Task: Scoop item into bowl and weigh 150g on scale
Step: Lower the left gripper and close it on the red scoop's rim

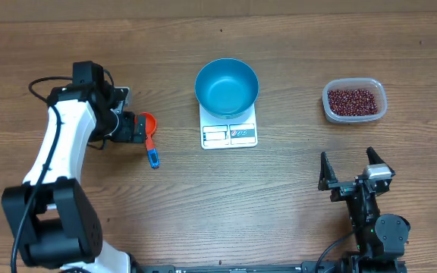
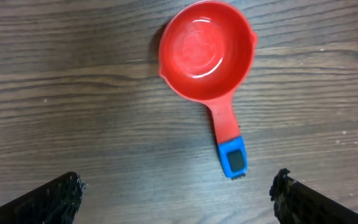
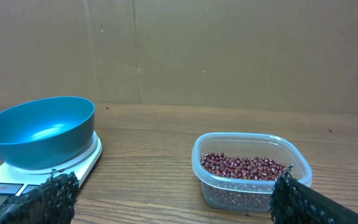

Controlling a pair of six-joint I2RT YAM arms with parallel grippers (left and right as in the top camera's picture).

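The left hand [image 2: 178,186] is spread wide, right by a red scoop [image 2: 207,50] with a blue tip that lies flat on the worktop [image 1: 279,205]; the right hand [image 1: 348,163] is spread wide too and holds nothing. The blue bowl [image 1: 227,85] sits on the white scale [image 1: 229,134] in the middle; the beans [image 1: 353,100] lie in a clear tub [image 1: 326,102] to the right, well apart from the bowl.

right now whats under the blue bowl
The blue bowl sits on the white scale. Only the scale's front strip with its display shows; the rest of its platform is hidden beneath the bowl.
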